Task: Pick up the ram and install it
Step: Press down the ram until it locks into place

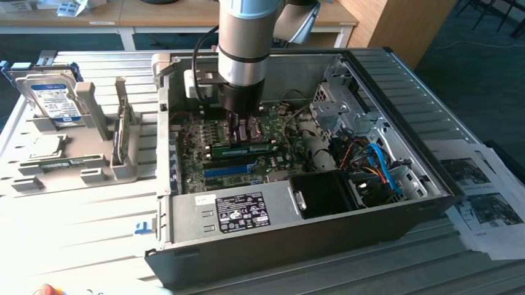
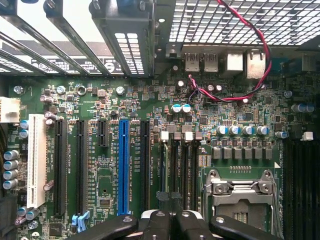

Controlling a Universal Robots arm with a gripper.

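Claw down inside the open computer case, pressing at the ram

The claw (image 1: 238, 130), fingers drawn together with nothing between them, stands over the motherboard (image 2: 150, 150). The ram (image 1: 243, 149) lies seated on that board just below the claw's tips, near the blue slot (image 1: 227, 170).

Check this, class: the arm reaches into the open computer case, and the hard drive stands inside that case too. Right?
No. The exterior view shows the hard drive standing in the grey rack outside the computer case; the arm does reach into the case.
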